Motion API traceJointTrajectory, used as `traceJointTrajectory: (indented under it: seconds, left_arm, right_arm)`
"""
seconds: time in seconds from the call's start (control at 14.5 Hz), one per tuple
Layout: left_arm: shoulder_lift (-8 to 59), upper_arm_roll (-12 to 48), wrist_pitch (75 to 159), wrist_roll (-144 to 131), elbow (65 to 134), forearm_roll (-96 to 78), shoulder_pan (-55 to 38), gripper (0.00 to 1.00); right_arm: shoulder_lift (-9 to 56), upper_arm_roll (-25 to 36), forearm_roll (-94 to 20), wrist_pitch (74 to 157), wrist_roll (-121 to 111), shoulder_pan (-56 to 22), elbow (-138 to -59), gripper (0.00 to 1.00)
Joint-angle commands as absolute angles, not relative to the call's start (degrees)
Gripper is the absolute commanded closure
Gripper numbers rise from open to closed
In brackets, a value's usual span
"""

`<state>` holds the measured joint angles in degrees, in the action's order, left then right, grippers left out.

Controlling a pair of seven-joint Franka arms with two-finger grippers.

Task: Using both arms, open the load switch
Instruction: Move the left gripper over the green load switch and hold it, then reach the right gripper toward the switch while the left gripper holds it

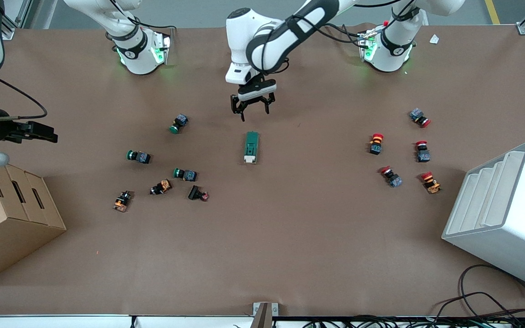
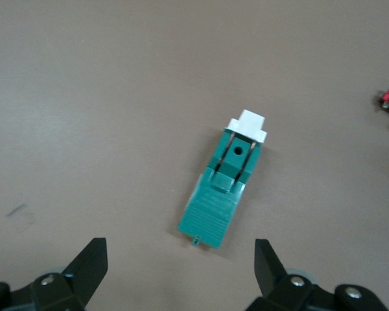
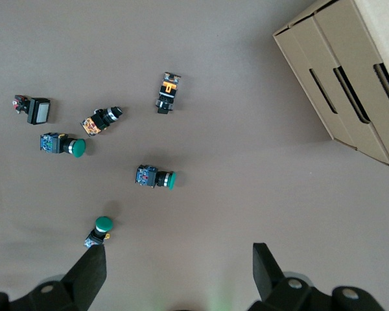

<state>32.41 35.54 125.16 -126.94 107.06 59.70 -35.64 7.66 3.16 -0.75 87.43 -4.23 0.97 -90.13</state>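
Note:
The load switch (image 1: 251,146) is a dark green block lying flat mid-table, its white lever end (image 1: 249,159) pointing toward the front camera. My left gripper (image 1: 253,108) hangs open over the bare table just off the switch's green end, touching nothing. In the left wrist view the load switch (image 2: 227,188) lies just off the left gripper (image 2: 180,245), not between its fingers. My right gripper (image 1: 39,132) is raised at the right arm's end of the table, over the mat beside the cardboard box. It is open and empty (image 3: 179,248).
Several green-capped and black push buttons (image 1: 185,174) lie toward the right arm's end, several red-capped ones (image 1: 422,151) toward the left arm's end. A cardboard box (image 1: 7,218) and a white stepped bin (image 1: 504,214) stand at the two ends. Cables (image 1: 495,305) trail along the front edge.

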Motion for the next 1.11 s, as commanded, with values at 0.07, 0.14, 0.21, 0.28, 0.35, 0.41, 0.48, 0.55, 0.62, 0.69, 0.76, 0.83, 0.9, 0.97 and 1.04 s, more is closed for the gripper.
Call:
traceJointTrajectory:
  seconds: [0.07,0.14,0.21,0.28,0.35,0.41,0.48,0.55,0.62,0.69,0.76,0.83,0.9,0.97,1.04]
  left_arm:
    - [35.41,35.33,123.14,-136.47,107.84,72.74,-37.18,0.0]
    - [36.55,35.33,121.57,-138.93,108.28,76.69,-37.79,0.0]
    - [37.87,35.33,119.99,-140.78,108.28,79.95,-38.4,0.0]
    - [39.27,35.33,117.97,-142.28,108.28,83.46,-39.1,0.0]
    - [40.24,35.33,116.56,-142.73,108.19,86.28,-39.37,0.0]
    - [40.86,35.25,116.28,-142.65,108.19,88.05,-39.37,0.0]
    - [41.65,35.24,116.28,-142.21,108.11,89.72,-39.55,0.0]
    - [42.53,35.07,116.19,-142.21,107.93,92.35,-39.99,0.0]
    - [43.41,34.81,115.93,-142.21,107.93,95.24,-40.16,0.0]
    - [44.2,34.72,115.93,-141.42,107.76,97.36,-40.25,0.0]
    - [45.17,34.19,115.84,-139.94,107.75,99.47,-40.86,0.0]
    - [45.35,33.49,115.84,-139.05,107.75,100.8,-41.22,0.0]
    - [45.44,32.96,115.84,-138.78,107.67,101.07,-41.48,0.0]
    - [45.7,32.52,115.84,-138.43,107.58,101.16,-42.09,0.0]
    - [46.05,31.65,115.84,-137.91,107.4,101.51,-42.97,0.0]
  right_arm:
    - [9.14,2.46,-1.75,88.59,-3.35,0.71,-90.18,0.0]
    - [9.14,2.46,-2.63,88.68,-1.16,0.18,-90.18,0.0]
    - [9.23,2.46,-3.59,88.77,1.55,-0.43,-90.18,0.0]
    - [9.75,2.37,-4.13,89.03,3.93,-1.4,-90.18,0.0]
    - [10.02,2.37,-4.3,89.56,5.35,-2.62,-90.18,0.0]
    - [10.28,2.37,-4.31,90.17,6.67,-3.51,-90.18,0.0]
    - [10.89,2.37,-4.39,90.78,8.25,-4.82,-90.18,0.0]
    - [11.16,2.37,-4.39,91.31,9.65,-5.7,-90.18,0.0]
    - [11.86,2.37,-4.39,92.01,12.02,-7.28,-90.18,0.0]
    - [12.21,2.37,-4.39,92.63,14.48,-8.43,-90.09,0.0]
    - [13.09,2.46,-4.13,93.42,16.15,-9.66,-89.91,0.0]
    - [14.05,2.46,-3.43,93.78,16.52,-10.45,-89.74,0.0]
    - [14.85,2.46,-3.34,93.95,16.61,-11.24,-89.65,0.0]
    - [15.55,2.46,-3.34,94.65,16.52,-11.34,-89.47,0.0]
    - [16.25,2.46,-3.34,94.92,16.61,-11.34,-89.47,0.0]
